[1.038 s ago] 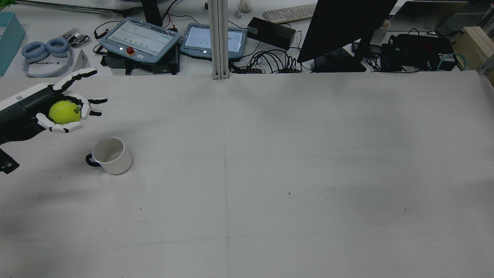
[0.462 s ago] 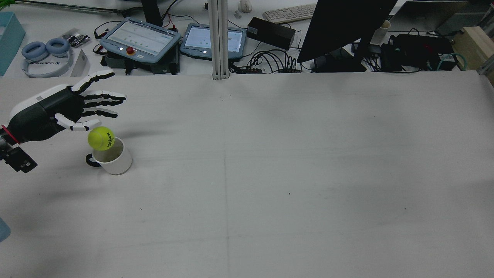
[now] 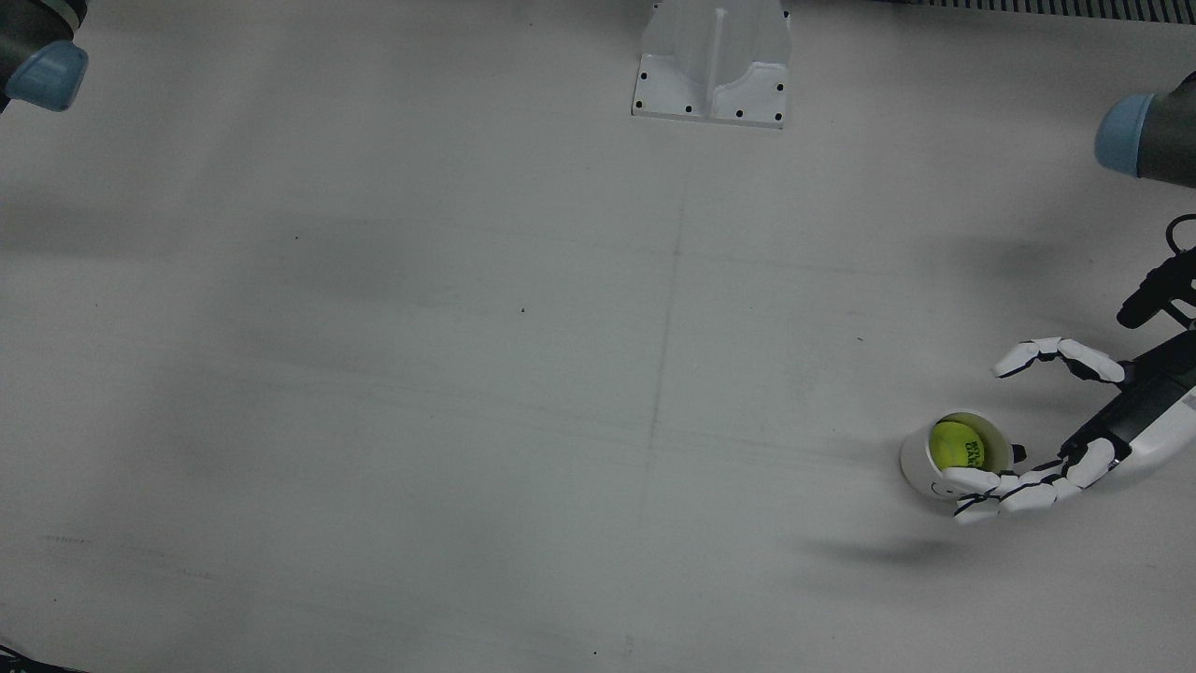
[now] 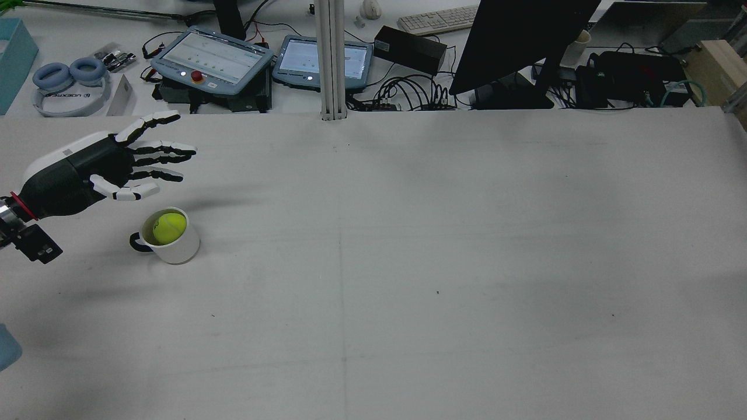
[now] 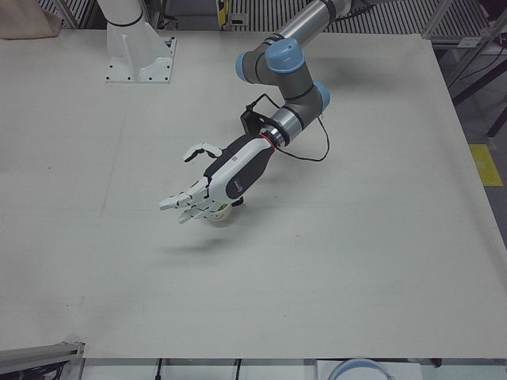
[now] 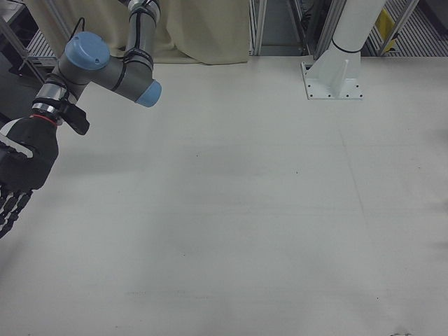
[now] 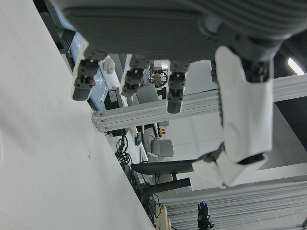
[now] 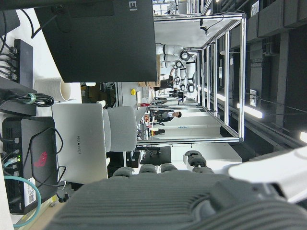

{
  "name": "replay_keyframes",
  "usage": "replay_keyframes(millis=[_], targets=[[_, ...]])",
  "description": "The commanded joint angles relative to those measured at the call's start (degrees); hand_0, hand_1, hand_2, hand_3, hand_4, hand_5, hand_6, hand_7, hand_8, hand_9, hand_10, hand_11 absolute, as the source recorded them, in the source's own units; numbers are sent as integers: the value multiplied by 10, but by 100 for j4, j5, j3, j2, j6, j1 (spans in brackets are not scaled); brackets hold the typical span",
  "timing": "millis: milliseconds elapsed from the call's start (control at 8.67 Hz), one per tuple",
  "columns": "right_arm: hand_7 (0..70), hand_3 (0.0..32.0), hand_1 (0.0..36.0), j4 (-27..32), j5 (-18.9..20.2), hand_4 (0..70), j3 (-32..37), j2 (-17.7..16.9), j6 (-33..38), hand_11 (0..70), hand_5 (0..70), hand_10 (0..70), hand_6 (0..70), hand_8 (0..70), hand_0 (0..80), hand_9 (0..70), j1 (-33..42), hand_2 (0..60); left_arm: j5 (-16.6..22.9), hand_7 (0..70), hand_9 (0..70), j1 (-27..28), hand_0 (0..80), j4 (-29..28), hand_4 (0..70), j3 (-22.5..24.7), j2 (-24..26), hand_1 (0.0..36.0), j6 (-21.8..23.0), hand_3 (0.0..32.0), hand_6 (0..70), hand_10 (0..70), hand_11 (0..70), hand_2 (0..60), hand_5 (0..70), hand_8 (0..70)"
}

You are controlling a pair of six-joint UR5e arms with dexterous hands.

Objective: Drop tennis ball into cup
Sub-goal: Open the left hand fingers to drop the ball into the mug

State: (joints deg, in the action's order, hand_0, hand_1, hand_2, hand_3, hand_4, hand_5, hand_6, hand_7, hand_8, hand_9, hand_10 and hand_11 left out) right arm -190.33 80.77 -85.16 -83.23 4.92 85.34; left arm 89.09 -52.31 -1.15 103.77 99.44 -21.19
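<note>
The yellow tennis ball [image 4: 169, 227] lies inside the white cup [image 4: 178, 248], which stands upright on the table at the left of the rear view. The ball [image 3: 957, 445] and cup [image 3: 914, 465] also show in the front view. My left hand [image 4: 96, 169] is open and empty, fingers spread. It hovers just behind and left of the cup, apart from it. In the left-front view this hand [image 5: 231, 176] covers most of the cup [image 5: 221, 213]. My right hand [image 6: 19, 168] is at the left edge of the right-front view, far from the cup, fingers extended and empty.
A white pedestal base [image 3: 712, 67] stands at the table's robot side. Beyond the far edge in the rear view are an aluminium post [image 4: 331, 58], two teach pendants [image 4: 213, 61], a dark monitor [image 4: 519, 41] and headphones [image 4: 67, 81].
One second ago my left hand held the ball. It opened and shifted right; the ball fell and now lies in the cup.
</note>
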Motion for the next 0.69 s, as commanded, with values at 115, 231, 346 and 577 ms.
replay_keyframes(millis=[115, 231, 346, 577], targets=[[0, 0, 0, -4, 0, 0, 0, 0, 0, 0, 0, 0, 0, 0, 0, 0, 0, 0, 65, 183, 70, -2015, 598, 106, 13, -644, 110, 305, 483, 320, 342, 125, 205, 407, 183, 211], [0, 0, 0, -4, 0, 0, 0, 0, 0, 0, 0, 0, 0, 0, 0, 0, 0, 0, 117, 209, 76, -2464, 623, 106, 36, -926, 189, 334, 492, 320, 270, 129, 212, 409, 172, 185], [0, 0, 0, 5, 0, 0, 9, 0, 0, 0, 0, 0, 0, 0, 0, 0, 0, 0, 144, 196, 76, -2721, 635, 106, 39, -1085, 190, 340, 553, 320, 348, 130, 216, 430, 190, 200], [0, 0, 0, 5, 0, 0, 9, 0, 0, 0, 0, 0, 0, 0, 0, 0, 0, 0, 153, 223, 85, -3057, 718, 89, 53, -1096, 172, 359, 580, 320, 277, 136, 226, 415, 182, 185]])
